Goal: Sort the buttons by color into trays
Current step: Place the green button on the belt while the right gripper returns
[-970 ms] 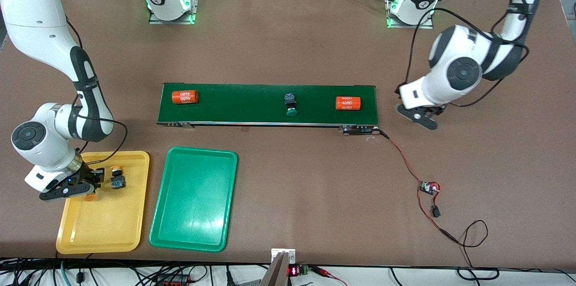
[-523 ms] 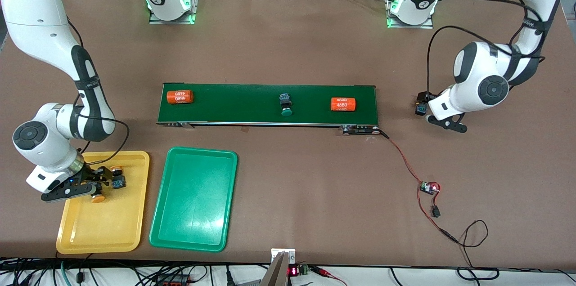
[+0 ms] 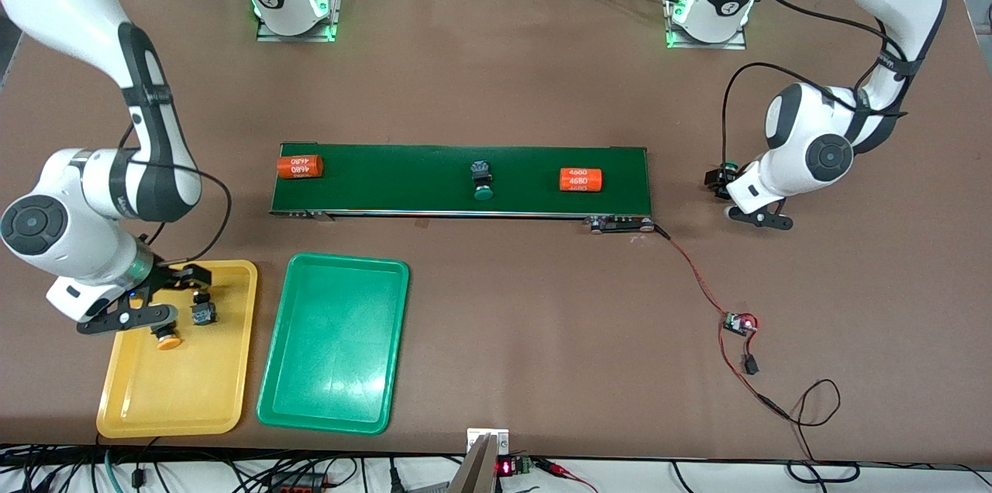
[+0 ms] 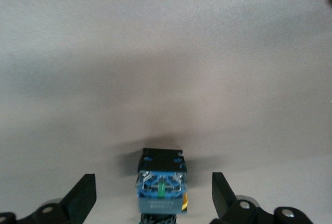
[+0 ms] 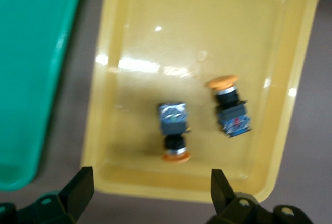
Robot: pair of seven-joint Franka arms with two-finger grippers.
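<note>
Orange-capped buttons (image 5: 176,130) are lying in the yellow tray (image 3: 147,400), beside the green tray (image 3: 333,400).

You get even, bright overhead light across the table (image 3: 496,74). The green tray (image 3: 333,346) throws white glare patches back at you. In the right wrist view, soft blur covers everything, and glare streaks sit on the yellow tray (image 5: 155,37) floor ahead of the right gripper (image 5: 150,193). In the left wrist view, a dim shadow spreads just ahead of the left gripper (image 4: 154,198); the fingers (image 4: 83,195) look soft.
</note>
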